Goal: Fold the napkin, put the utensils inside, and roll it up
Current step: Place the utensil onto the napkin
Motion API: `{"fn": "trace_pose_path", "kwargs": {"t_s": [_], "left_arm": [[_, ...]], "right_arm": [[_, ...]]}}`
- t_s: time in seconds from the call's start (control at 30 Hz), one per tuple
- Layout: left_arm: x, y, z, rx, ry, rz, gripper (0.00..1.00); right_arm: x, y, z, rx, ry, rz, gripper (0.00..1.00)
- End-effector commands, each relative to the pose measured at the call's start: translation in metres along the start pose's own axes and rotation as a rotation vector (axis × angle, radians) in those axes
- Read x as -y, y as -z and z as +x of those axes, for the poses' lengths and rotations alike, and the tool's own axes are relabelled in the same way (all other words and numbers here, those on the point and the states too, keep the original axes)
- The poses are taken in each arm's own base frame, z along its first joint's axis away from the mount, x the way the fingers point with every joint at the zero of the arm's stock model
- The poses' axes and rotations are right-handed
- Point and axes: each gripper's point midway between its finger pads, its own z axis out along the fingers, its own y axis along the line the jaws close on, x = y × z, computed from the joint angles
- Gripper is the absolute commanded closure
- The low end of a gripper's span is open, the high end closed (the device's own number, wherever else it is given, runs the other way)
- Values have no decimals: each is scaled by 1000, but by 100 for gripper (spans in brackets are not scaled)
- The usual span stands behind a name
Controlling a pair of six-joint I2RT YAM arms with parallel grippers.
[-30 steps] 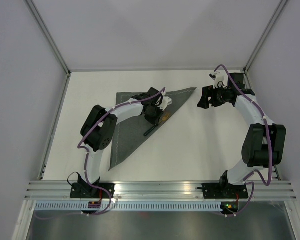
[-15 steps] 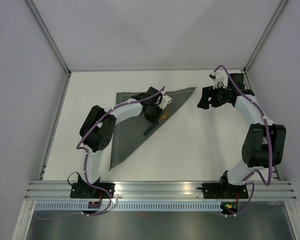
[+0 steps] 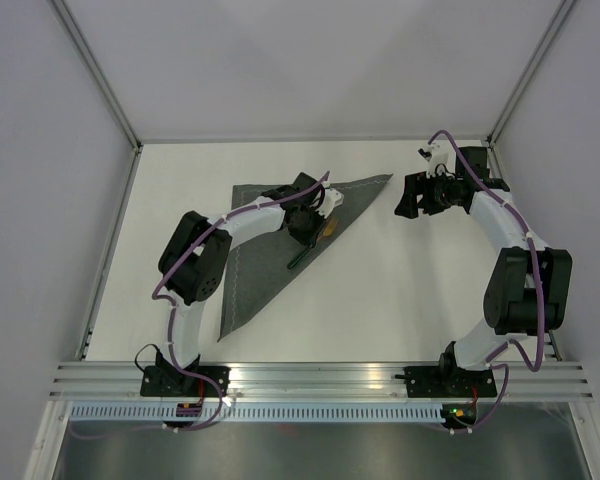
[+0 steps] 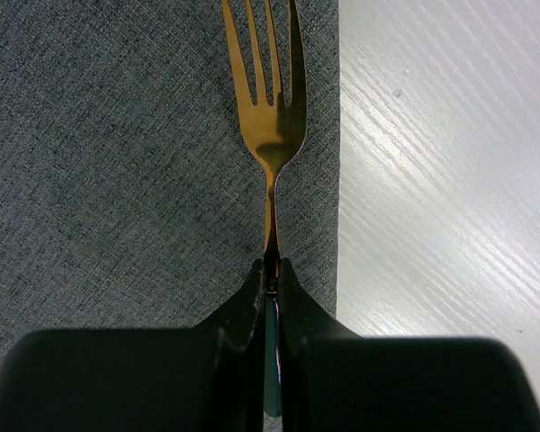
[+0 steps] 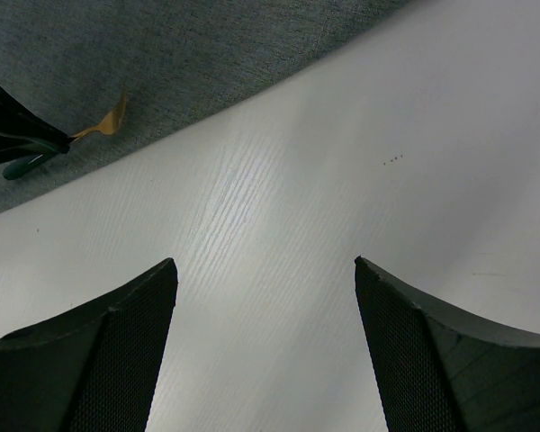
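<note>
The dark grey napkin [image 3: 265, 255] lies folded into a triangle on the white table [image 3: 400, 290]. The left gripper [image 4: 273, 274] pinches a gold fork [image 4: 272, 117] along the napkin's long edge, the fork's handle slim and dark. The right gripper [image 5: 263, 265] gapes wide over the table, beside the napkin's corner.

Fork [image 4: 274, 148] tine tips cut off at top; handle end visible between left hand's fingers.
</note>
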Motion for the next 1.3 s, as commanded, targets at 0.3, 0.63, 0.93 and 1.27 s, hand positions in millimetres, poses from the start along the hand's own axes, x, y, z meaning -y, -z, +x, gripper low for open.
{"fn": "trace_pose_path", "kwargs": {"t_s": [0.3, 0.63, 0.93, 1.27], "left_arm": [[5, -7, 6, -15, 28, 19, 89], [7, -7, 5, -12, 25, 22, 68], [3, 12, -22, 70, 19, -10, 52], [-18, 87, -76, 309, 55, -185, 44]], "right_arm": [[-5, 6, -4, 22, 13, -15, 15], [-5, 6, -3, 21, 13, -14, 15], [-5, 6, -6, 27, 13, -16, 15], [-13, 5, -17, 58, 27, -42, 15]]}}
